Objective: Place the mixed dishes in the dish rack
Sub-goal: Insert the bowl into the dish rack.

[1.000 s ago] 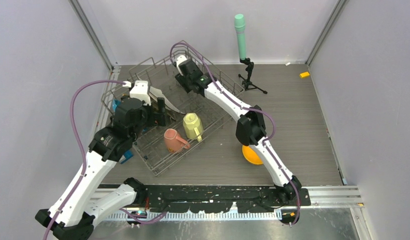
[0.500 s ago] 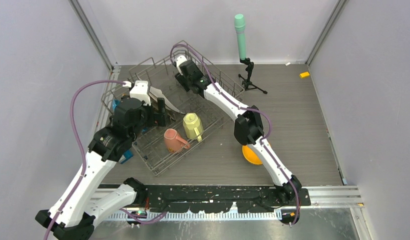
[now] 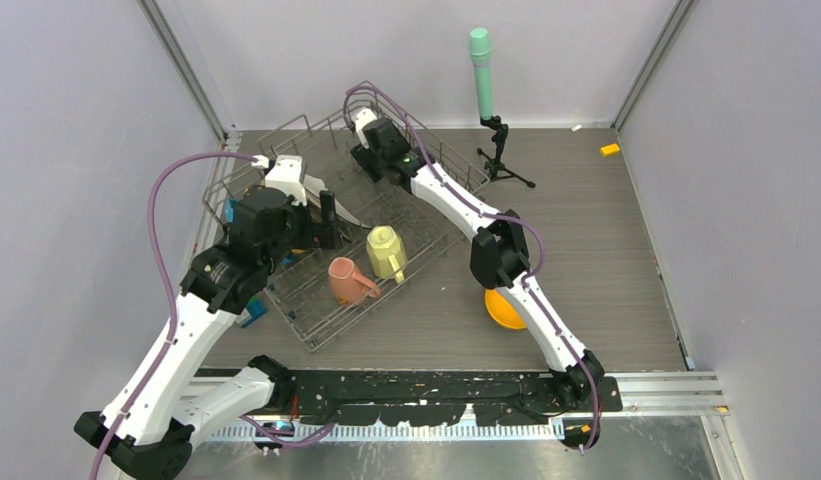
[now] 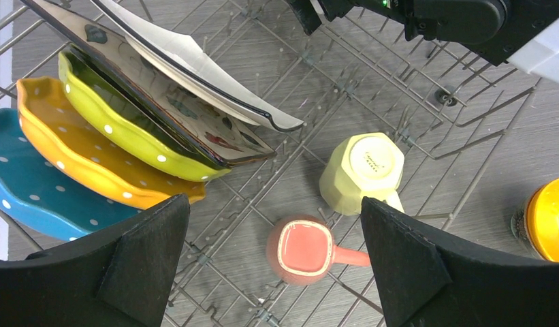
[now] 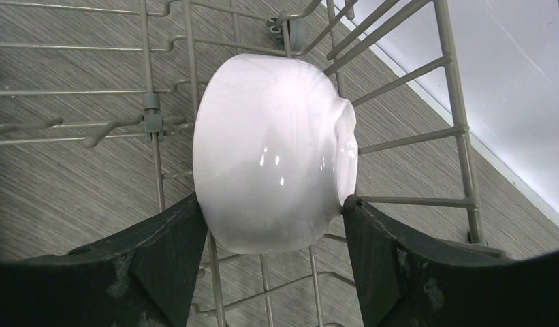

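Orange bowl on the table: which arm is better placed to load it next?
Probably the right. The orange bowl lies beside the right arm, outside the dish rack; the right gripper only needs to leave the white bowl. The left gripper, open, hovers over the rack.

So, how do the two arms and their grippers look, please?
Both the left arm and the right arm have white links with bulky black joints. A purple cable loops along each. The right arm carries a small green light. The left gripper and right gripper have broad, wedge-shaped black fingers.
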Available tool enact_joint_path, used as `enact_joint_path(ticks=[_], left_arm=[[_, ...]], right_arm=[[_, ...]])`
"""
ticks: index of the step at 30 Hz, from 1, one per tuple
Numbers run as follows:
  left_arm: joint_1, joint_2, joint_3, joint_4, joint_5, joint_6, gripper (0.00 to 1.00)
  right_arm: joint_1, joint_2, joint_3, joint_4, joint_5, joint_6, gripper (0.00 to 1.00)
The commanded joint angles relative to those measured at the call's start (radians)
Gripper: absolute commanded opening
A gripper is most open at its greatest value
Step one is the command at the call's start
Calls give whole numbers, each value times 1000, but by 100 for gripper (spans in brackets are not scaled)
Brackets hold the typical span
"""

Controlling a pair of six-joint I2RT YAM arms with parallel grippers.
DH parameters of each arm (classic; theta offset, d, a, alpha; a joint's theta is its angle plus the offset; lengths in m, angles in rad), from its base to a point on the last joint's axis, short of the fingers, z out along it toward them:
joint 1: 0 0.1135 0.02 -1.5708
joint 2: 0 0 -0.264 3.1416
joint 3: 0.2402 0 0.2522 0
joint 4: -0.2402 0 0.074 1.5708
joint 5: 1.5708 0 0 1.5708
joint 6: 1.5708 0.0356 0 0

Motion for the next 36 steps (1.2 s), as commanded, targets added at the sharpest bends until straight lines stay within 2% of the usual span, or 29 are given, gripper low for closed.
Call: enact_joint_path(ticks=[1,16,24,36], left_arm=[[8,-10,39,3,18,13,100],[11,-13,37,5,35,-5,100],[11,-22,26,1,41,-21,100],[13,-19,28,2,49,-32,100]], right_arm=[[6,-21,38,50,-34,-4,77],[2,-28,81,60,-159,134,77],[1,-28,93,37,-224,131,77],[1,-63,86,23,-208,143,78]])
